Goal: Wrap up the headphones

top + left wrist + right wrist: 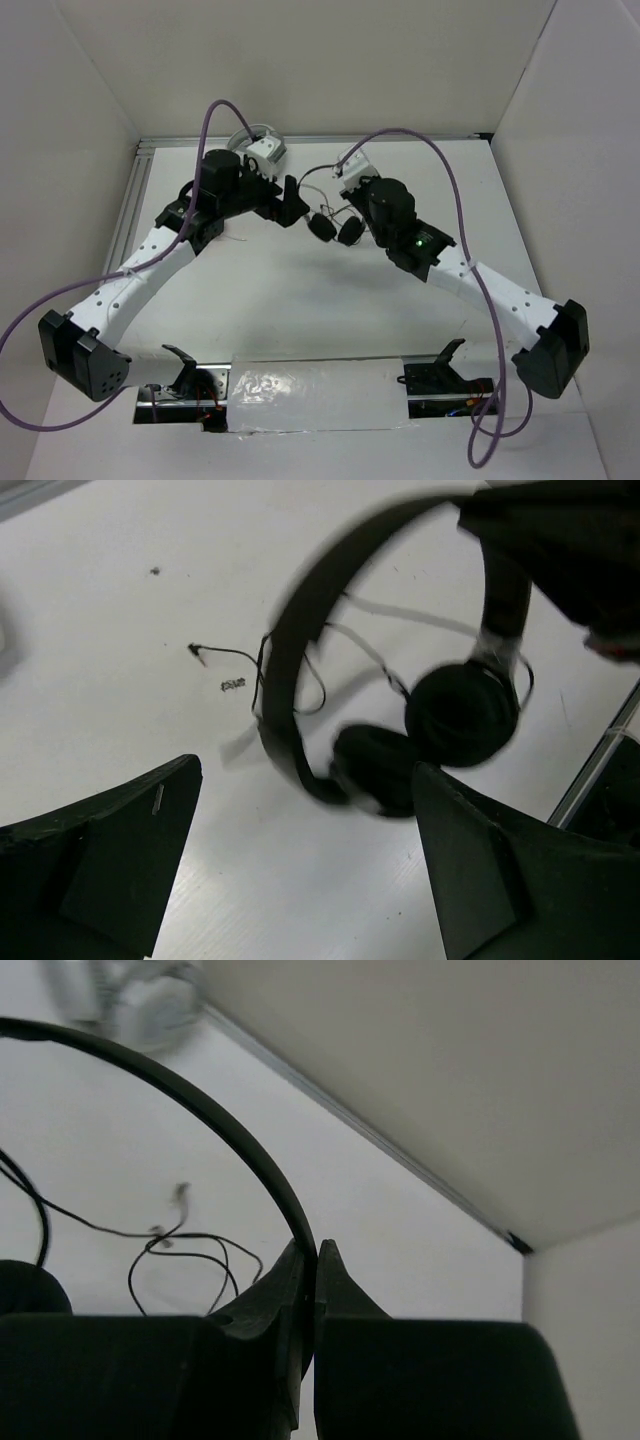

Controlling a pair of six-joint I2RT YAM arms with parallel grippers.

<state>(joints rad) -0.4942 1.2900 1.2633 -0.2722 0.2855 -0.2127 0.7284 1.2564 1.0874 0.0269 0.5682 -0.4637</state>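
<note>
The black headphones hang in my right gripper (350,207), which is shut on the thin headband (205,1105) high above the table. The two round ear pads (335,229) hang close together; in the left wrist view they are one pad (462,715) and another pad (372,770) under the headband arc (290,670). The thin black cable (262,670) lies loose in loops on the table, its plug (197,651) to the left; the loops also show in the right wrist view (185,1245). My left gripper (291,206) is open and empty, just left of the ear pads (310,880).
A white table with a metal rail (300,139) along the back and left edges, and white walls on three sides. A shiny taped sheet (320,395) lies at the near edge between the arm bases. A blurred white object (150,1000) shows at the back.
</note>
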